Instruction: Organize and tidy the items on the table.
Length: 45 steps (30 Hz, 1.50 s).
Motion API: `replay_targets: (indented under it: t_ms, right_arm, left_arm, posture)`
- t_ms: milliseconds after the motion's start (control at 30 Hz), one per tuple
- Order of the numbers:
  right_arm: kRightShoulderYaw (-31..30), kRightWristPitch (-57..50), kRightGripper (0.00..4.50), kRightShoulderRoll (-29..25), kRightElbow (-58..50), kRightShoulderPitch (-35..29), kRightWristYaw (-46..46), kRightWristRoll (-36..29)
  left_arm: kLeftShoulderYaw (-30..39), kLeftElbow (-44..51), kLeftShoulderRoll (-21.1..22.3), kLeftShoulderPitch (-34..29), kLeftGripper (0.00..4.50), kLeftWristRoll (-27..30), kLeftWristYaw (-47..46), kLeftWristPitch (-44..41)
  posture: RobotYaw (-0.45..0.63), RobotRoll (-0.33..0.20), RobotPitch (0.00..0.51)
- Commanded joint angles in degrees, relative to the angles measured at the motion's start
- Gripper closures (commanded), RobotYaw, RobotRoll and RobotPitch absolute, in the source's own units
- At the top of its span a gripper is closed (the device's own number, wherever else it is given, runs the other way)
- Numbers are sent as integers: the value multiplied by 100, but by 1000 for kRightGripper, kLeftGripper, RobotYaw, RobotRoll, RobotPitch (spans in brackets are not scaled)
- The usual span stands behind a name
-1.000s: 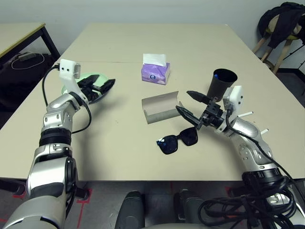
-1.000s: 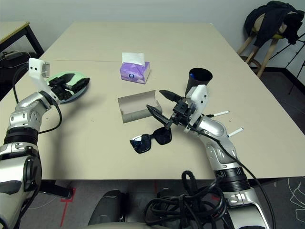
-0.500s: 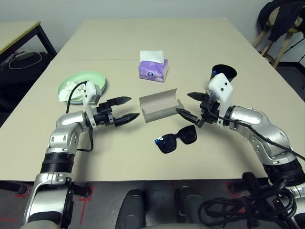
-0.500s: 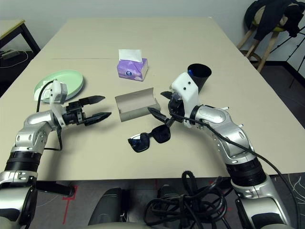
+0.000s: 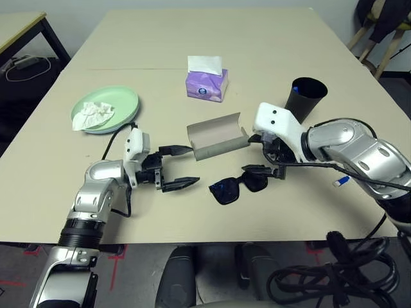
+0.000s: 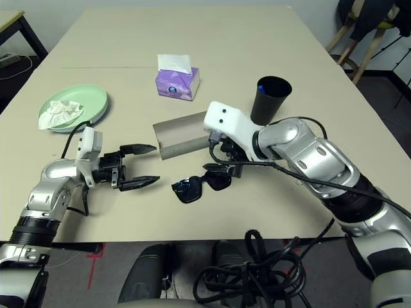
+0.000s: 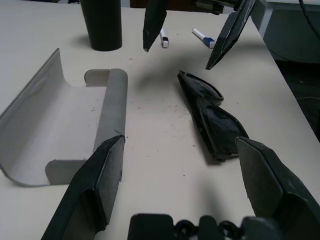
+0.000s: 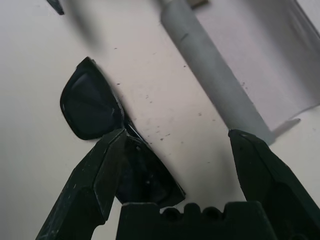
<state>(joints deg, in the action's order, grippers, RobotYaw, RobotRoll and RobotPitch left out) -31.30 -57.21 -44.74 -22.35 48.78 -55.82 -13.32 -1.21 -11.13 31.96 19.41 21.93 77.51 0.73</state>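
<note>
Black sunglasses (image 5: pixel 239 186) lie folded on the beige table (image 5: pixel 154 38), just in front of the open grey glasses case (image 5: pixel 217 136). My right gripper (image 5: pixel 255 154) hangs open right over them, one finger above the frame (image 8: pixel 95 107). My left gripper (image 5: pixel 192 165) is open, low over the table, left of the sunglasses (image 7: pixel 210 115) and pointing at them. A mint green plate (image 5: pixel 122 99) holds the crumpled white tissue (image 5: pixel 92 116). The black cup (image 5: pixel 305 96), purple tissue box (image 5: pixel 207 83) and a pen (image 5: pixel 340 181) lie apart. The pale blue plate is hidden.
A second pen (image 7: pixel 162 37) lies near the first in front of the cup (image 7: pixel 102 25). The table's front edge (image 5: pixel 212 242) runs close below the sunglasses. A smaller dark-legged table (image 5: pixel 26 25) stands at the far left.
My left gripper has moved right, closer to the sunglasses. My right gripper has turned downward and come over the sunglasses. The camera has tilted down. Both grippers stay open.
</note>
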Motion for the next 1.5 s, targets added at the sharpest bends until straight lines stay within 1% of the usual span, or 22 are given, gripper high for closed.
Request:
replay_targets:
  t_ms: [33, 133, 300, 400, 500, 633, 767, 867, 1100, 1267, 1500]
  right_arm:
    - [-601, -268, 0, -34, -257, 492, -350, 153]
    - [-960, -97, 0, -121, -335, 859, -743, 284]
    - [-1288, 298, 0, -378, -382, 1164, -1401, 507]
    - [-1388, 521, 0, -459, -329, 1210, -1650, 685]
    - [-1606, 1134, 0, -508, -145, 1171, -1822, 1134]
    - [-1695, 1866, 0, -439, -48, 1146, -2040, 1616]
    - [-1691, 2248, 0, -365, 15, 1124, -2308, 1995]
    - [-1687, 2195, 0, -115, 117, 1225, -2515, 2127]
    - [-1671, 1453, 0, 323, 343, 1396, -3024, 2147]
    - [-1768, 1313, 0, 422, 424, 1395, -3091, 2327]
    - [-1822, 1521, 0, 456, 579, 1305, -3061, 2553]
  left_arm:
    - [-129, 107, 16, -69, 32, -114, 46, 264]
    - [-131, 300, 80, -189, 32, -98, 10, 270]
    - [-131, 637, 188, -417, 32, -107, -99, 229]
    - [-140, 715, 215, -484, 32, -103, -155, 223]
    - [-156, 771, 218, -555, 32, -110, -212, 237]
    - [-198, 768, 226, -547, 32, -129, -243, 258]
    - [-225, 760, 243, -511, 32, -133, -247, 258]
    - [-224, 755, 234, -490, 32, -134, -270, 260]
    - [-254, 796, 211, -481, 32, -118, -345, 250]
    - [-250, 843, 195, -513, 32, -116, -440, 262]
    - [-255, 950, 222, -582, 32, -107, -520, 224]
  posture:
    - [114, 0, 188]
    - [129, 0, 190]
    - [159, 0, 189]
    - [159, 0, 189]
    - [158, 0, 189]
    - [157, 0, 192]
    - [155, 0, 192]
    - [150, 0, 190]
    - [146, 0, 196]
    - [154, 0, 197]
    - [158, 0, 196]
